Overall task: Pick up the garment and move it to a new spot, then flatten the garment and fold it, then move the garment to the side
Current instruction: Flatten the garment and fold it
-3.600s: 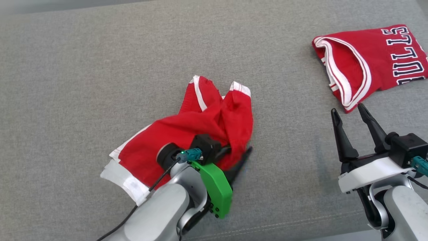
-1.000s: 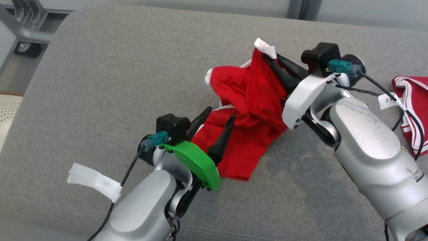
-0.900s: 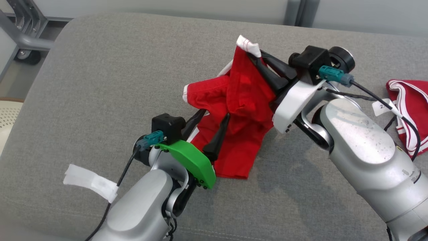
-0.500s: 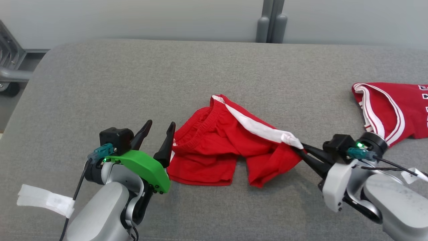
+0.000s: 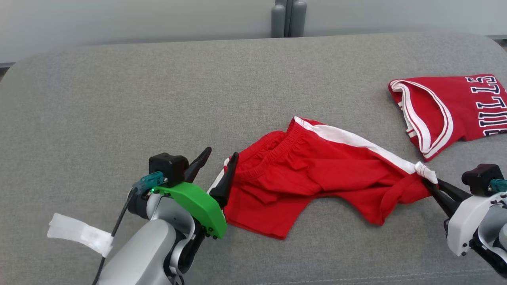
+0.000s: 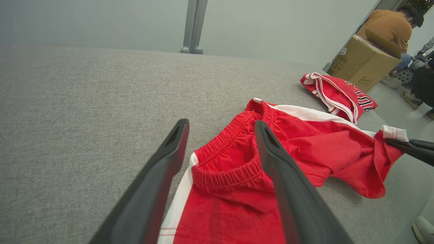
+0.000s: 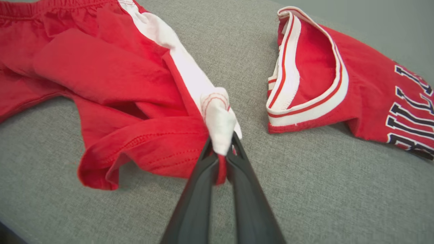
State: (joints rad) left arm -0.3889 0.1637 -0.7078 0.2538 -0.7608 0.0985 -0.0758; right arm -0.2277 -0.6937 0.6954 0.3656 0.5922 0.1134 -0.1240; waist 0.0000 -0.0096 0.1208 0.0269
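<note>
right jaws: closed, pinching the white hem corner (image 7: 218, 115) of one leg of the red shorts (image 5: 317, 174); a little cloth bunches between the tips. this pinch is the part of the shorts nearest the folded jersey (image 5: 447, 107), close to its lower corner but not touching it.

left jaws: spread wide, gripping nothing. they sit at the waistband (image 6: 230, 169), the end of the shorts farthest from the jersey. in the left wrist view the elastic lies between the two fingers, with one finger passing over the cloth. whether it presses on the cloth: cannot tell.

shorts: lying on the grey cushion (image 5: 119, 99), drawn out lengthwise from the waistband toward the jersey, with the white side stripe running from waistband to pinched corner. the held leg is raised a little at the hem and curled under itself. the other leg lies flat, farther from the jersey. creases across the middle.

jersey: folded, lettering showing, well apart from the waistband.

status (judgement): the shorts rest on open cushion beside the jersey, so the pick-and-move step looks done. flattening looks under way but not finished: the held leg is rolled, the waistband is puckered, and only one end is gripped. no fold has been made. the move to the side is not started.

left to do: take the waistband, pull taut, lay flat, fold, shift aside.
</note>
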